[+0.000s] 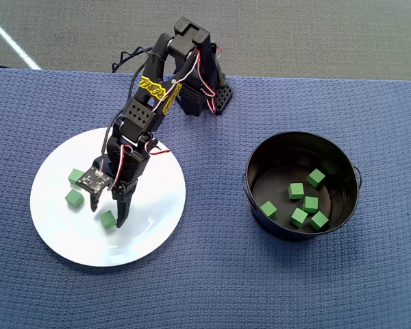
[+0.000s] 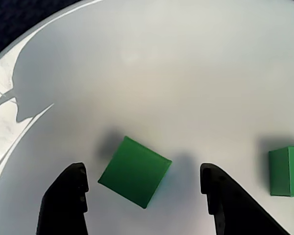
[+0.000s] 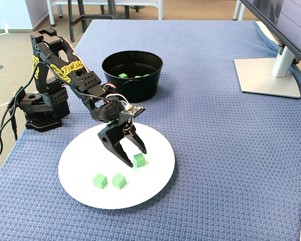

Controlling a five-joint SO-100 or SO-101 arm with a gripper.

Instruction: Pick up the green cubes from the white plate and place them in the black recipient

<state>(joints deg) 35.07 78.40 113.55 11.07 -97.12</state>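
Note:
The white plate [image 1: 151, 229] [image 3: 158, 178] holds three green cubes. My gripper [image 1: 107, 214] [image 2: 142, 169] [image 3: 136, 156] is low over the plate and open, with one green cube [image 1: 108, 219] [image 2: 134, 171] [image 3: 139, 160] lying turned between the two black fingers [image 2: 68, 196], touching neither. Two more cubes [image 1: 76, 176] [image 1: 73, 198] [image 3: 100, 181] [image 3: 119, 181] rest on the plate beside the gripper; one [image 2: 286, 171] shows at the right edge of the wrist view. The black recipient [image 1: 257, 171] [image 3: 140, 85] stands apart from the plate with several green cubes [image 1: 299, 205] inside.
Everything sits on a blue cloth [image 1: 212, 288]. The arm's base [image 3: 40, 108] stands at the table's edge beside the plate. A monitor stand [image 3: 268, 75] is at the far right in the fixed view.

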